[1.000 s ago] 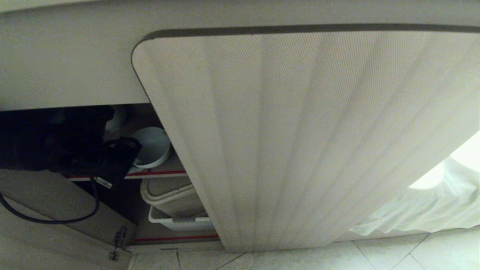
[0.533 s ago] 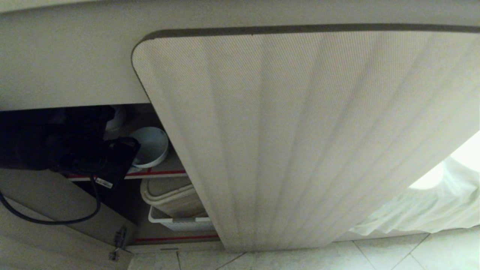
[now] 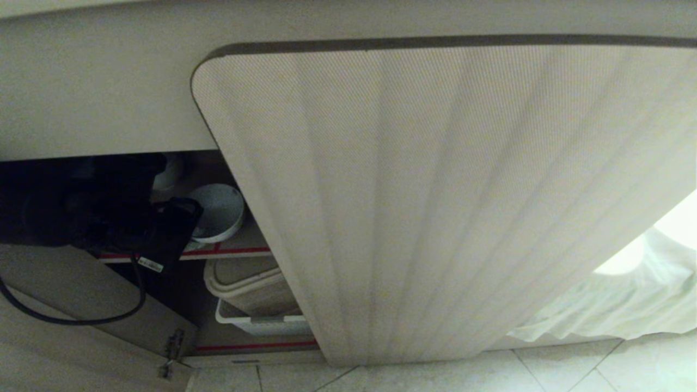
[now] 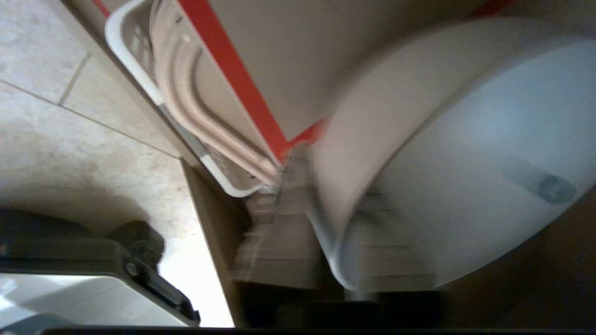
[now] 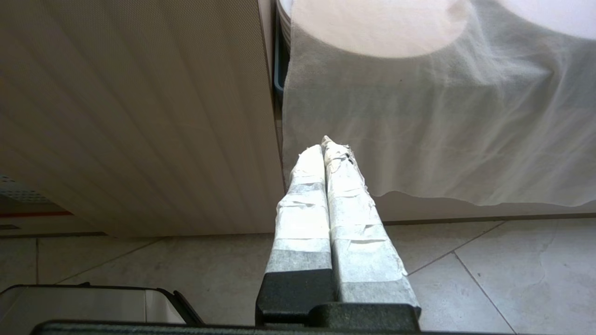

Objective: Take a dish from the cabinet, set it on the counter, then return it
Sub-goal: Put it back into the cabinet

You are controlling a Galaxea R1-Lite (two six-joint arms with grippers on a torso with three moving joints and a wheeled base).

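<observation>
Dish point(image 3: 220, 212): white round bowl, located on the upper brown shelf point(image 3: 248, 239) inside the cabinet point(image 3: 425, 207), at roughly 9 o'clock of the head view. It is tilted, with its open side facing up and slightly to the left. The shelf carries a red front edge strip point(image 3: 234, 252).

Left hand point(image 3: 188, 231): black, reaches into the dark cabinet opening from 9 o'clock and sits at the dish's left rim. In the left wrist view the dish point(image 4: 456, 153) fills the area from 12 to 4 o'clock, and its rim lies directly at the blurred fingers point(image 4: 279, 242). Whether the left hand is clenched on the rim or released cannot be told from the views.

Right hand point(image 5: 326, 144): clenched, the two tape-wrapped fingers pressed together with nothing between them. It hangs above the tiled floor point(image 5: 489, 279), in front of a white cloth point(image 5: 419, 121) and beside the ribbed door point(image 5: 139, 116).

Below the dish's shelf, a white perforated basket point(image 3: 261, 324) holds a beige container point(image 3: 245, 286). A black cable point(image 3: 71, 318) loops under the left arm at 8 o'clock.
</observation>
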